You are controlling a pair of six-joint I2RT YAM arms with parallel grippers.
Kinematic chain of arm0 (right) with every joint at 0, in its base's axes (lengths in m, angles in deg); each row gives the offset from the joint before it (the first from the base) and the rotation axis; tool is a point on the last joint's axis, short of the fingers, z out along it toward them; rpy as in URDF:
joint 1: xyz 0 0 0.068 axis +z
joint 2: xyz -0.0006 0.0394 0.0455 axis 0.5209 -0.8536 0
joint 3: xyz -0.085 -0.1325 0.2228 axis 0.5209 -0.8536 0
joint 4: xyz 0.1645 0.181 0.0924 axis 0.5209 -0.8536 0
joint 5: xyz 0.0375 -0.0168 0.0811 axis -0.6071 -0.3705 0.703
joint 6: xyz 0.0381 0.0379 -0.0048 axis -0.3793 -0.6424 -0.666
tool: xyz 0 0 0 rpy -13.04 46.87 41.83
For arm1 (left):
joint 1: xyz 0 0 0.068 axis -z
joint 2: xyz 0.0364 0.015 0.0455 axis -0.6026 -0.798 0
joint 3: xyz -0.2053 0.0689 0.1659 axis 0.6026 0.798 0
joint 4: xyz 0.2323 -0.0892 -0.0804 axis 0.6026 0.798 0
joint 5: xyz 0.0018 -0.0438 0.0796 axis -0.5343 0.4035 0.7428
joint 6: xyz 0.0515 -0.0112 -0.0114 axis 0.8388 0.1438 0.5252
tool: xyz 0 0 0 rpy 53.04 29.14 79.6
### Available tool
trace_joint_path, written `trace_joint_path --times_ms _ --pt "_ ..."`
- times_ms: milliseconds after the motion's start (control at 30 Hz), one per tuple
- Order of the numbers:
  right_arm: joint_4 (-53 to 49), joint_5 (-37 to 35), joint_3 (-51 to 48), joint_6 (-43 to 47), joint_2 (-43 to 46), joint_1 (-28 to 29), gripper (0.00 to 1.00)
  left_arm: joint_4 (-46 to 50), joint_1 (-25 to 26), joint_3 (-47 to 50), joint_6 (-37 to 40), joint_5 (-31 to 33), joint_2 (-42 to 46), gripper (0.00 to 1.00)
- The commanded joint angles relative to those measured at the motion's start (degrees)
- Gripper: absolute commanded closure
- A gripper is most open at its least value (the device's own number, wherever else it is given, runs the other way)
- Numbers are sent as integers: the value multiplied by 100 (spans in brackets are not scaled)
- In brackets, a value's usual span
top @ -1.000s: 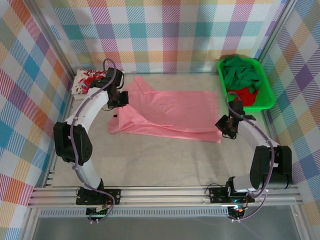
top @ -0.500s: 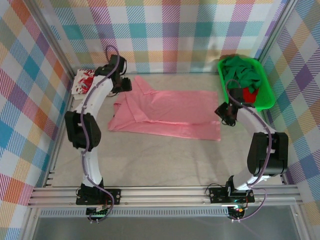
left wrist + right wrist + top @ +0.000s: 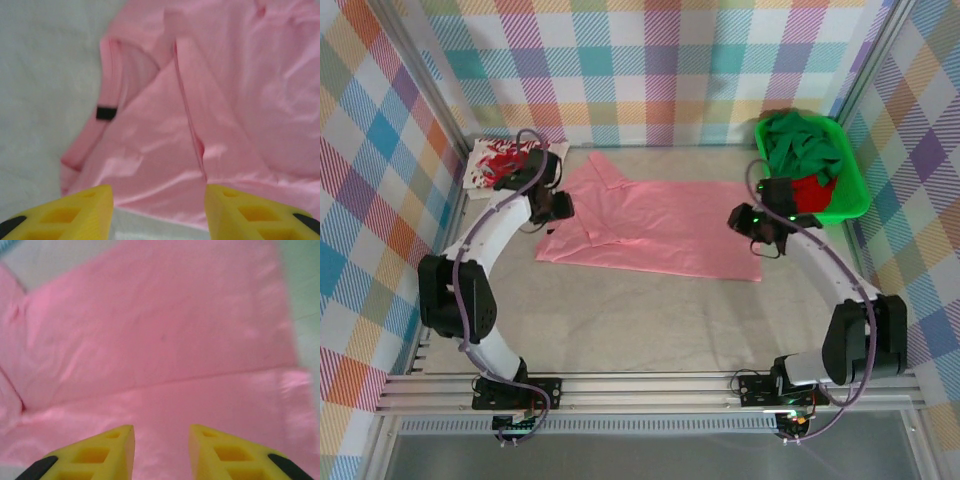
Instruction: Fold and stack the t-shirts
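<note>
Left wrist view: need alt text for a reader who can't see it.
A salmon-pink t-shirt lies partly folded on a pale grey table, its neckline with a small black label at left and a folded edge running down the middle. Two yellow fingers stand apart at the bottom of the frame, gripping nothing.

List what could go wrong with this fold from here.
The left gripper and right gripper hang open over the pink t-shirt, holding nothing. Its collar end has loose overlapping flaps, so a pinch may catch only the top layer. The shirt lies skewed, so the next fold may come out crooked.
</note>
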Motion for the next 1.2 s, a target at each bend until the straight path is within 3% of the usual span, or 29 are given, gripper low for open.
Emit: trace_joint_path --times_ms 0,100,233,633,833,1167 --pt "351 468 -126 377 -455 347 67 -462 88 305 -352 -605 -151 50" --pt "456 608 197 820 -934 735 67 -663 245 414 -398 -713 -316 50" --pt "150 102 838 1286 -1517 1313 67 -1076 333 370 -566 -1066 -679 51" --pt "727 66 540 947 -1219 1317 67 -1204 522 -170 -739 -848 -1859 50" --pt "857 -99 223 921 -900 1317 67 -1304 552 -308 -757 -730 -1936 65" --pt "833 -331 108 1055 -641 1308 65 -1129 601 -772 -780 -720 -2376 68"
